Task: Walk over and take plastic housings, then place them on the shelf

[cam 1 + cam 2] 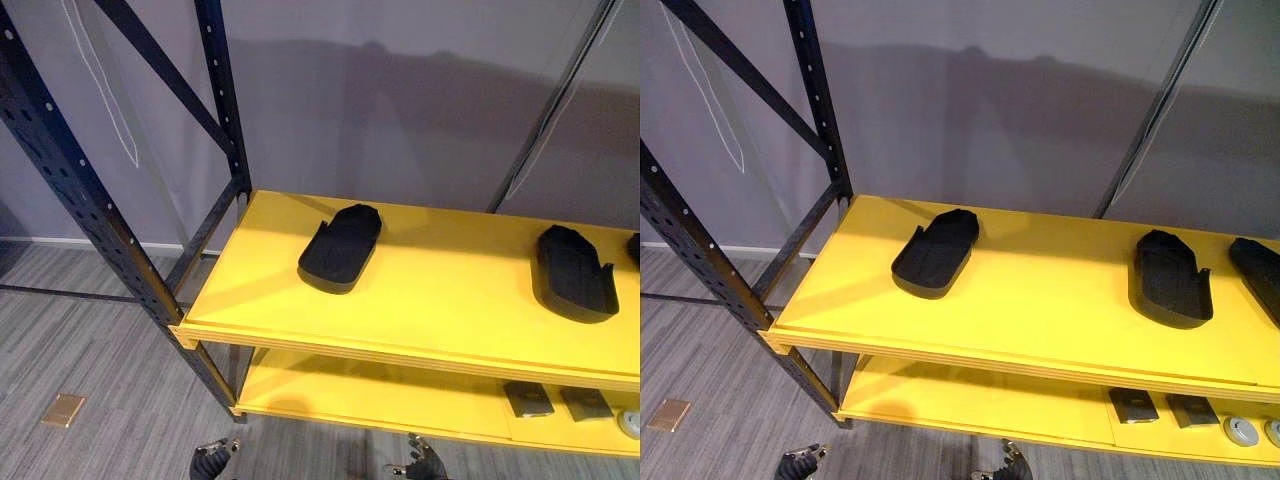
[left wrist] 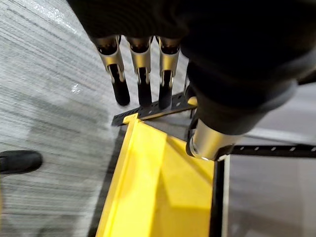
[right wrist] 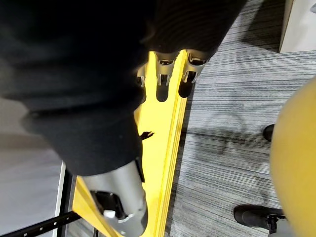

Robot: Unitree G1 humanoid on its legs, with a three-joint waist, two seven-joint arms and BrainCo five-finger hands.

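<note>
Yellow upper shelf board [image 1: 430, 300] on a dark steel rack [image 1: 80, 190], left eye view. One black plastic housing [image 1: 340, 247] is laid hollow side up near the board's left end. A second housing [image 1: 572, 272] is laid well apart from it, toward the right. Two small dark blocks [image 1: 527, 398] are set side by side on the lower board [image 1: 380, 400]. A brass plate [image 1: 63, 410] is let into the grey floor [image 1: 90, 340]. The left hand [image 1: 212, 460] and right hand [image 1: 422, 462] are seen at the bottom edge, below the boards and well apart from the housings.

Right eye view: the same layout is shown. A third housing [image 1: 1258, 275] is laid near the second, and a pale round item [image 1: 1240, 431] is set beside the blocks.

Left wrist view: the fingers [image 2: 143, 74] are held straight and apart, and nothing is held between them and the thumb [image 2: 207, 140]. A corner of a yellow board is seen past them.

Right wrist view: the fingers [image 3: 163, 79] are likewise relaxed and empty, with the edge of a yellow board seen beyond them.
</note>
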